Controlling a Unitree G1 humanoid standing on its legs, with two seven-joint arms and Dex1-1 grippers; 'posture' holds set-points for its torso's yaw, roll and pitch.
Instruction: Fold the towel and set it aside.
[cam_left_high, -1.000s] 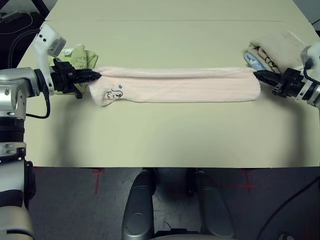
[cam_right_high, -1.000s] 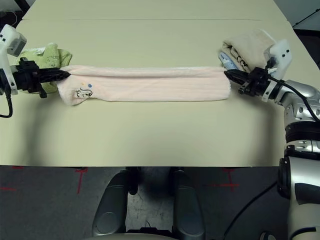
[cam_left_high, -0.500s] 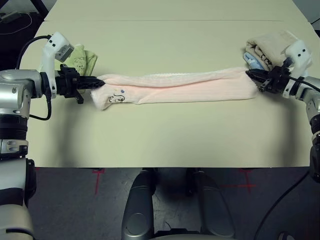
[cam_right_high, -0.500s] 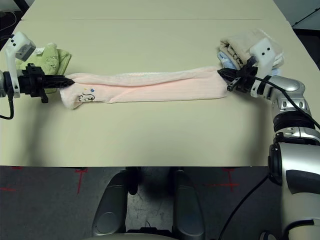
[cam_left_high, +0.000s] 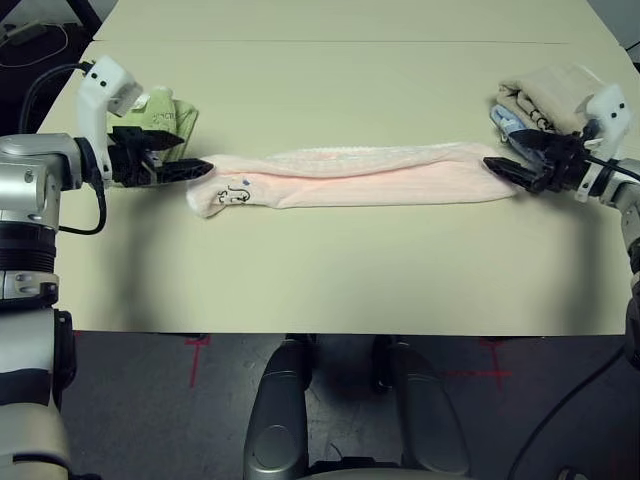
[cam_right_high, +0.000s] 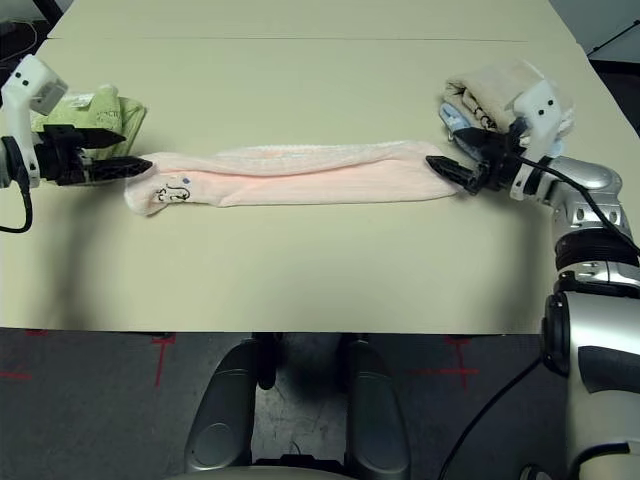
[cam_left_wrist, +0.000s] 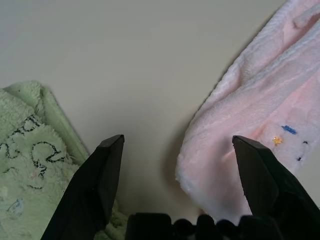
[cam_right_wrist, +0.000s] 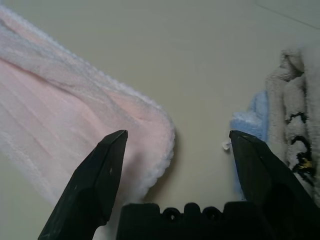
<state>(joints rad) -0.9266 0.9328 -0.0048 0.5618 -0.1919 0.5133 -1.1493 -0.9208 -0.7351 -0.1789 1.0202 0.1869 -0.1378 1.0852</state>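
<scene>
The pink towel (cam_left_high: 350, 176) lies as a long strip across the middle of the table (cam_left_high: 330, 270), running 9 to 3 o'clock. Left gripper (cam_left_wrist: 172, 150) sits at its 9 o'clock end, fingers spread wide, holding nothing — the green towel (cam_left_high: 160, 112) right beside it. Right gripper (cam_right_wrist: 175, 145) is spread apart too at the 3 o'clock end, probably just off the cloth, with the folded beige and blue towels (cam_left_high: 540, 95) close by.

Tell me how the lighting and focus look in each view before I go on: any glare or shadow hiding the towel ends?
Head views: even light, no glare; pink towel sharp, faint shadow beneath. Left wrist view: soft shadow between towel and green towel; left gripper fingers slightly blurred. Right wrist view: right gripper fingers soft; towel end readable.
</scene>
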